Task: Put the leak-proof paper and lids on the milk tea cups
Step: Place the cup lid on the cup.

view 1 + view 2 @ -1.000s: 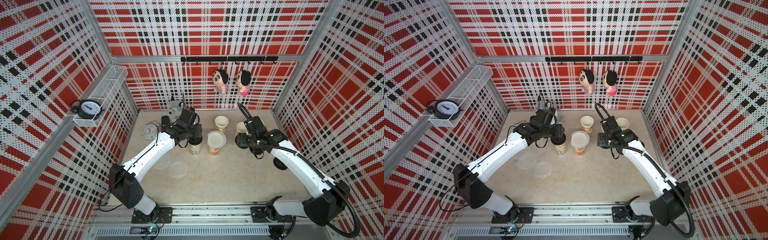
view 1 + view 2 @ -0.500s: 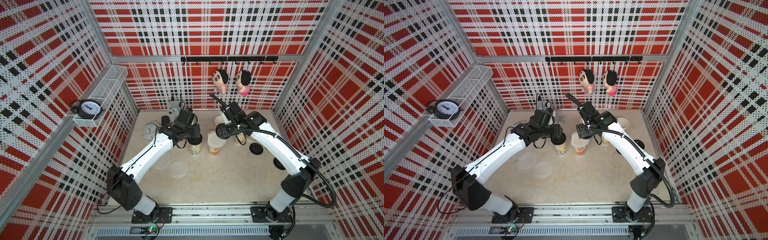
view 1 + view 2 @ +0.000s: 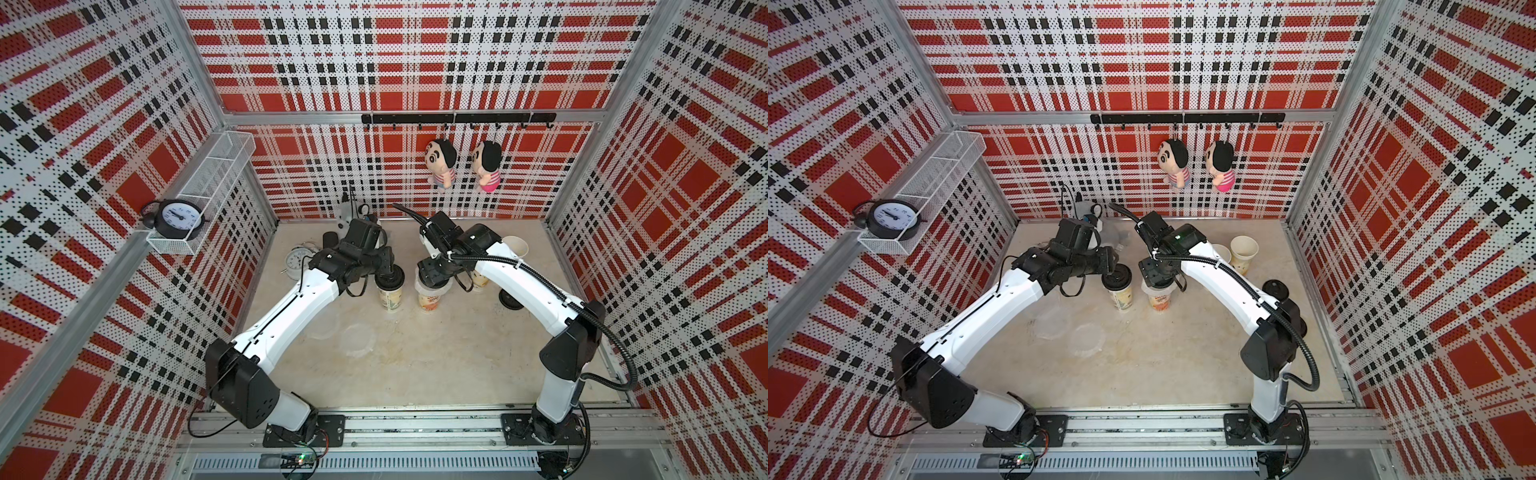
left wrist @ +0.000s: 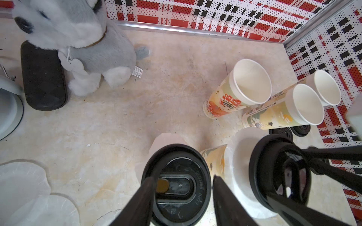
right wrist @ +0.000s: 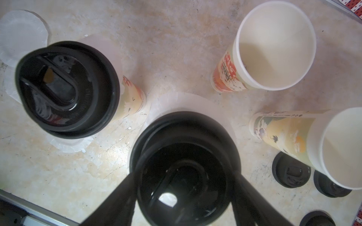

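Two milk tea cups stand mid-table in both top views. The left cup wears a black lid with leak-proof paper sticking out beneath. My left gripper is part open just over that lid. The other cup has paper draped over its mouth. My right gripper holds a second black lid right over it. Three uncovered cups stand behind.
Loose paper sheets lie on the table near the left arm. Spare black lids lie at the right. A grey plush dog, black case and white alarm clock crowd the back left.
My right arm has swung left from the right side, carrying the black lid over the paper-covered cup. The left arm has stayed near the lidded cup.
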Controlling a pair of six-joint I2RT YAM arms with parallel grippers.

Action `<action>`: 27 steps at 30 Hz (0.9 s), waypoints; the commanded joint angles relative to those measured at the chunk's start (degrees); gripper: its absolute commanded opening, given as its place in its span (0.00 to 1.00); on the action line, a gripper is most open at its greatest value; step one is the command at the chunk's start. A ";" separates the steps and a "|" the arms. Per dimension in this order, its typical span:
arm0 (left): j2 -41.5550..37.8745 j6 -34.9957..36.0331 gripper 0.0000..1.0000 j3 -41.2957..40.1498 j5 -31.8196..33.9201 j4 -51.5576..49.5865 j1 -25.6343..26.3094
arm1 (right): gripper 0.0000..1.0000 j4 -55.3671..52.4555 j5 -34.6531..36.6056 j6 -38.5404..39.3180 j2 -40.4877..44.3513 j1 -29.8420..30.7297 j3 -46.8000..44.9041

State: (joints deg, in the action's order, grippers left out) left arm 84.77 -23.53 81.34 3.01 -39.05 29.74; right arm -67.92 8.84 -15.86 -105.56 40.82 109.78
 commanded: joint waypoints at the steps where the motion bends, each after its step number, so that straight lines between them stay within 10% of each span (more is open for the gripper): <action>1: -1.50 0.50 0.52 -0.61 -0.06 0.01 -0.56 | 0.74 -1.27 0.38 1.00 -0.94 0.05 1.42; 27: -0.66 1.03 0.52 -1.20 -0.72 0.02 -1.77 | 0.76 0.11 -0.26 0.75 -3.53 0.05 1.52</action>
State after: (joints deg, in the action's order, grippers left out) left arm 84.77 -23.49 80.88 2.94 -39.05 28.45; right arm -67.61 8.73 -15.66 -108.40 40.82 109.89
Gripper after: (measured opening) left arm 0.520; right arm 0.759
